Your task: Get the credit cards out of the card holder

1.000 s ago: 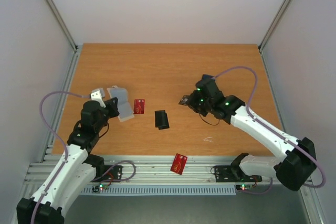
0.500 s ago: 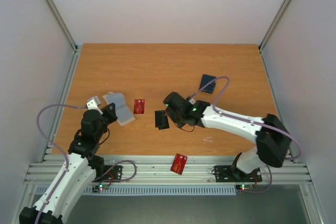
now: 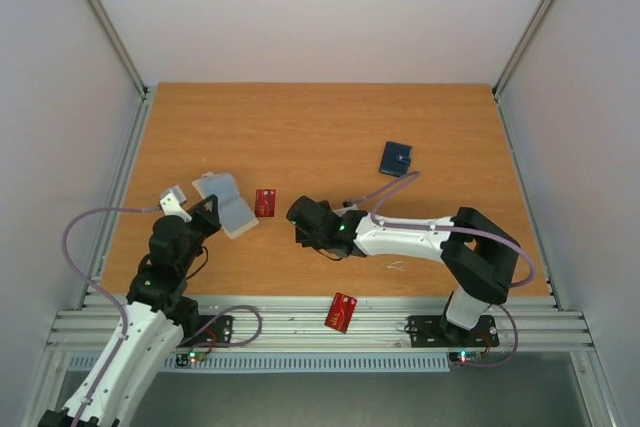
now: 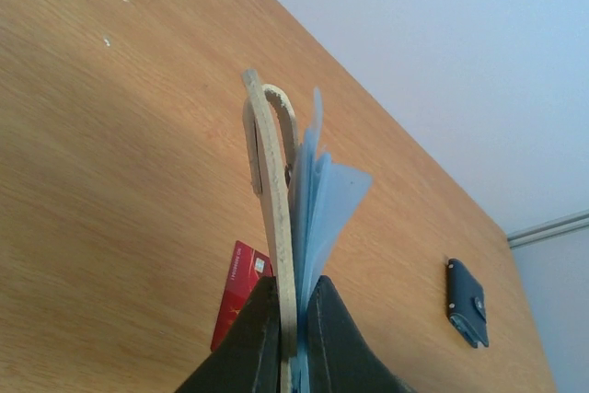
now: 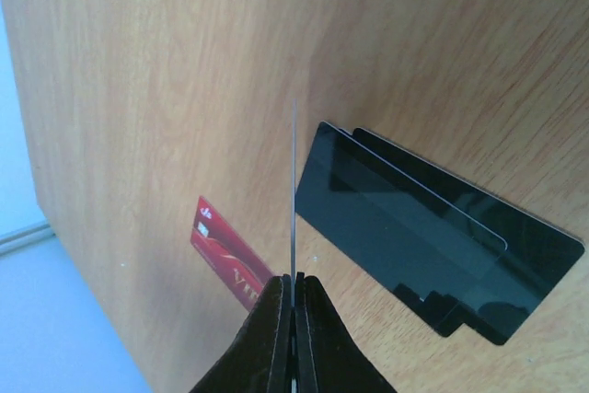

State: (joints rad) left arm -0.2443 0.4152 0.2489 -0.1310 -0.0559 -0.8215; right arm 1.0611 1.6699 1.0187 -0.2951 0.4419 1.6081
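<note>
My left gripper (image 3: pixel 211 210) is shut on the card holder (image 3: pixel 226 201) and holds it up at the table's left. In the left wrist view the holder's beige cover (image 4: pixel 270 190) stands edge-on between the fingertips (image 4: pixel 254 338), with blue sleeves (image 4: pixel 324 192) fanned to the right. A red card (image 3: pixel 265 202) lies flat just right of the holder. My right gripper (image 3: pixel 303 219) is shut on a thin card (image 5: pixel 294 192) seen edge-on, its colour unclear. It hangs just left of two overlapping black cards (image 5: pixel 433 244) on the table. A second red card (image 3: pixel 342 312) lies on the front rail.
A small dark blue wallet (image 3: pixel 396 158) lies at the back right, also in the left wrist view (image 4: pixel 467 290). A small pale scrap (image 3: pixel 397 267) lies near the front edge. Metal frame rails (image 3: pixel 120 197) run along the table's left side.
My right arm has swung left from the table's right middle to the black cards, carrying its card and uncovering the blue wallet. My left arm has drawn back a little with the holder.
</note>
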